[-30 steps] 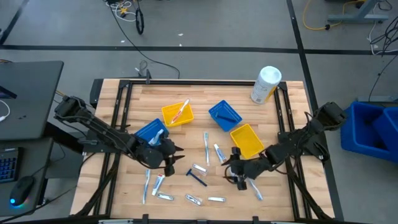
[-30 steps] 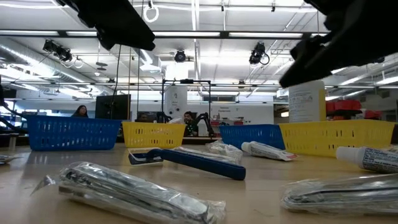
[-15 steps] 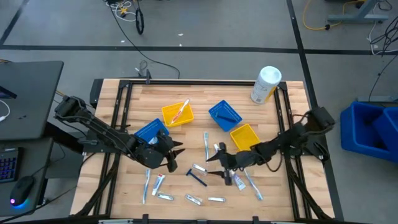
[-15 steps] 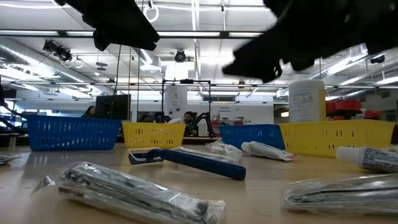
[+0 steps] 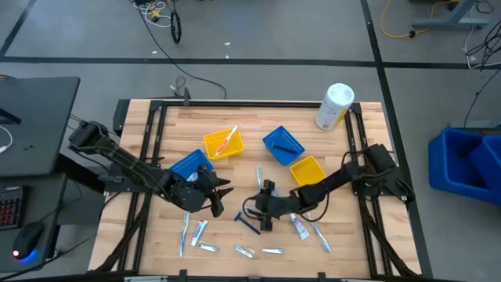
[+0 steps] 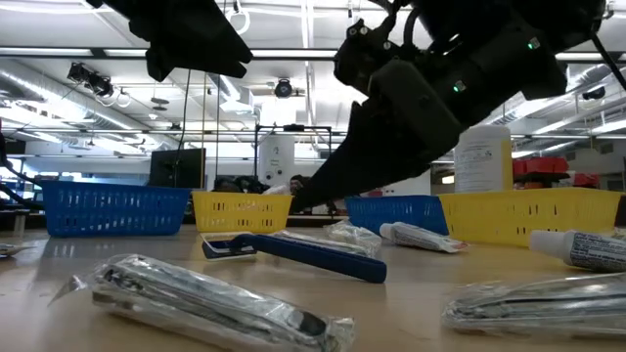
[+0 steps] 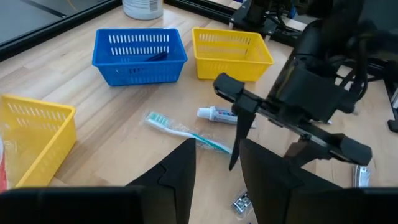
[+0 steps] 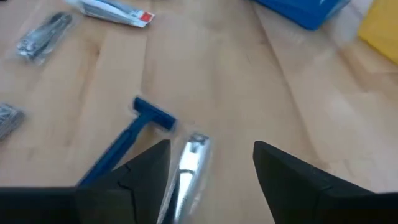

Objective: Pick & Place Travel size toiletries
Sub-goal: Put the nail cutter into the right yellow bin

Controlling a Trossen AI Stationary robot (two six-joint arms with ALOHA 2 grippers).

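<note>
Right fingers: the right gripper (image 5: 262,213) hangs over the middle of the tabletop (image 5: 368,141) with its two dark fingers (image 8: 292,177) spread apart and nothing between them.
Under the right fingers: a clear crinkled packet (image 8: 186,168) lies just below them, beside the dark blue razor (image 8: 127,140); the razor's T-shaped head points away from the fingers.
Left fingers: the left gripper (image 5: 221,196) sits toward the left edge of the tabletop, next to a blue bin (image 5: 186,165); its fingers (image 7: 171,174) stand parted and empty.
Toiletries: small tubes and slim toothbrushes are scattered along the near edge of the tabletop, among them a light-blue toothbrush (image 7: 186,132) and a white toothpaste tube (image 7: 214,114) with a red end.
Wrist views only: the left wrist view shows the right arm from the side, its fingers angled down at the tabletop; the right wrist view shows the razor's ribbed blue handle close up.
High view only: a yellow bin (image 5: 223,143) holding a red toothbrush (image 5: 228,139), a blue bin (image 5: 282,146), a second yellow bin (image 5: 310,175), and a white cylindrical container (image 5: 335,106) near the far right corner.
Low view only: foil-like wrapped packets (image 6: 210,298) in front, the razor lying flat behind them.
Surfaces: pale wood planks; the bins are slotted plastic.
</note>
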